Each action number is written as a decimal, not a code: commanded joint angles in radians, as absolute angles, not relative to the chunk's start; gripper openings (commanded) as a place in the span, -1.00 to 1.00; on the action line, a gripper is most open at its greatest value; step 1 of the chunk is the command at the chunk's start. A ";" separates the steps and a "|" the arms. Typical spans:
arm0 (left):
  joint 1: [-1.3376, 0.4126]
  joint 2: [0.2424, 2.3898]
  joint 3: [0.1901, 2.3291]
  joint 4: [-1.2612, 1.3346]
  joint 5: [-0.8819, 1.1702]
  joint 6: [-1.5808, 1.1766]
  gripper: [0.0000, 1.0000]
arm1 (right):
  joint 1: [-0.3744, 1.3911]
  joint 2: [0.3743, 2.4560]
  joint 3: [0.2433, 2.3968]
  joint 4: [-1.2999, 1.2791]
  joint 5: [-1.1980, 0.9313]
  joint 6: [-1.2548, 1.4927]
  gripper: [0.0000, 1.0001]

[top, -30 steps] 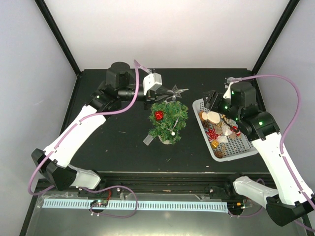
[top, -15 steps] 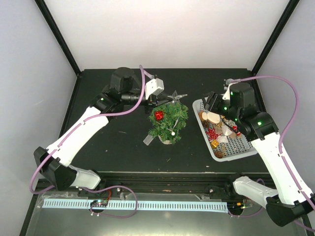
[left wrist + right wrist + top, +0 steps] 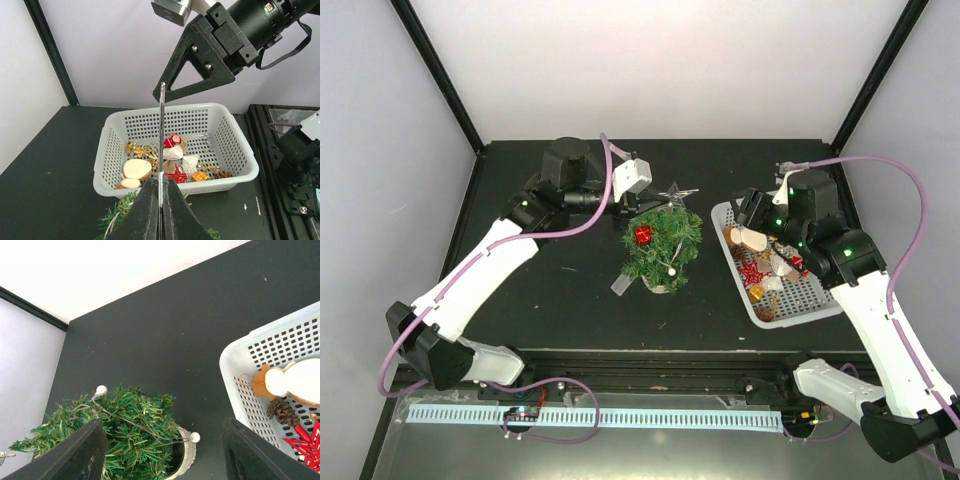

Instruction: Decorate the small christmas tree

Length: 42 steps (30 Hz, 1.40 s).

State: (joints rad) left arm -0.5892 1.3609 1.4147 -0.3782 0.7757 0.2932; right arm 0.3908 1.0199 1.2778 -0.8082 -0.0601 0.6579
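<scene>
The small christmas tree point(image 3: 662, 245) stands mid-table in a cream pot point(image 3: 658, 286). It carries a red gift-box ornament point(image 3: 643, 235) and a white bead string point(image 3: 101, 389). My left gripper point(image 3: 655, 203) is shut on a silver star point(image 3: 675, 193) just above the tree's top. In the left wrist view the star point(image 3: 162, 135) is a thin edge-on strip between the closed fingers point(image 3: 145, 210). My right gripper point(image 3: 752, 207) is open and empty over the basket's far-left corner. In the right wrist view the tree point(image 3: 115, 435) lies below, between its spread fingers point(image 3: 75, 455).
A white mesh basket point(image 3: 752, 305) to the right of the tree holds several ornaments: wooden snowman slices point(image 3: 750, 238), a red star point(image 3: 753, 270), a gold gift point(image 3: 757, 291), a pine cone point(image 3: 767, 312). A small grey piece point(image 3: 620, 284) lies by the pot. Black frame posts stand at the table's back corners.
My left wrist has turned and brought the silver star slightly down and closer to the tree top. The right arm has barely moved.
</scene>
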 commanded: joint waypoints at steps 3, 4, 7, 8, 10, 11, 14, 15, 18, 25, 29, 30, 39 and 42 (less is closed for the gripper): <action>-0.585 1.336 1.413 -0.348 0.766 0.319 -0.97 | 0.385 1.013 1.266 -0.795 -0.075 0.668 0.29; -0.584 1.336 1.411 -0.346 0.765 0.320 -0.97 | 0.385 1.013 1.266 -0.796 -0.075 0.668 0.29; -0.585 1.339 1.408 -0.342 0.765 0.319 -0.97 | 0.385 1.014 1.264 -0.798 -0.077 0.667 0.29; -0.585 1.341 1.408 -0.341 0.767 0.319 -0.97 | 0.385 1.014 1.264 -0.798 -0.077 0.667 0.29; -0.586 1.342 1.403 -0.336 0.766 0.319 -0.97 | 0.385 1.013 1.262 -0.798 -0.077 0.667 0.29; -0.585 1.342 1.400 -0.335 0.766 0.320 -0.97 | 0.385 1.013 1.262 -0.798 -0.077 0.668 0.29; -0.585 1.341 1.391 -0.334 0.764 0.322 -0.97 | 0.385 1.012 1.261 -0.797 -0.079 0.669 0.29; -0.585 1.340 1.387 -0.333 0.763 0.323 -0.97 | 0.385 1.014 1.260 -0.795 -0.080 0.669 0.28; -0.584 1.339 1.374 -0.331 0.755 0.328 -0.97 | 0.385 1.014 1.258 -0.792 -0.084 0.672 0.29; -0.580 1.338 1.365 -0.327 0.752 0.331 -0.97 | 0.385 1.018 1.259 -0.788 -0.089 0.670 0.29; -0.577 1.336 1.380 -0.326 0.755 0.320 -0.97 | 0.385 1.024 1.262 -0.785 -0.092 0.670 0.29; -0.577 1.335 1.386 -0.327 0.755 0.318 -0.97 | 0.385 1.025 1.263 -0.784 -0.093 0.670 0.28; -0.570 1.335 1.421 -0.339 0.761 0.313 -0.97 | 0.385 1.042 1.280 -0.779 -0.101 0.666 0.29; -0.570 1.334 1.437 -0.341 0.763 0.308 -0.97 | 0.385 1.045 1.281 -0.779 -0.101 0.666 0.29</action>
State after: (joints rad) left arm -0.5770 1.3556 1.3788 -0.3496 0.7586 0.3122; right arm 0.3908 1.0409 1.2644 -0.8017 -0.0910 0.6640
